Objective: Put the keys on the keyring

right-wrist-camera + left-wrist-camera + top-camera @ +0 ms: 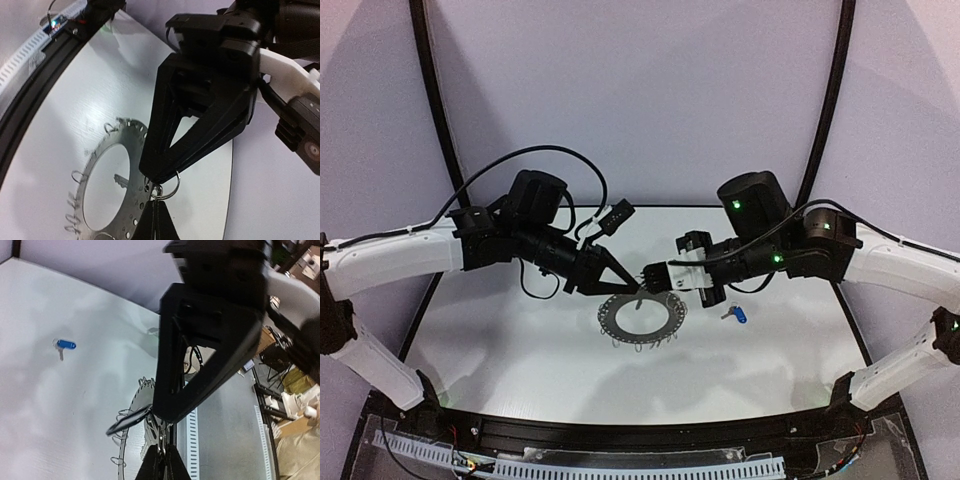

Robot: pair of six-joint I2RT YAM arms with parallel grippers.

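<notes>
From above, the keyring (610,318) hangs tilted above mid-tabletop (520,340). The left claw (633,288) and right claw (647,279) come nose to nose just over its far rim, both clenched. The blue key (735,314) lies apart on the right, under the right arm, long axis across the tabletop, silver end toward the keyring.

On the left wrist camera, the left claw (161,462) is pinched tight at the bottom edge. The right claw (165,415) points down at it. A dark key blade (125,424) pokes out leftward beside the tips, over the keyring (137,402). The blue key (65,345) is well off to the left, tag lying crosswise.

On the right wrist camera, the right claw (157,220) is shut and meets the left claw (152,180) tip to tip. A split ring (172,186) loops out right where they meet; which claw grips it, I cannot tell. A key blade (121,179) points left across the keyring's (112,140) centre hole.
</notes>
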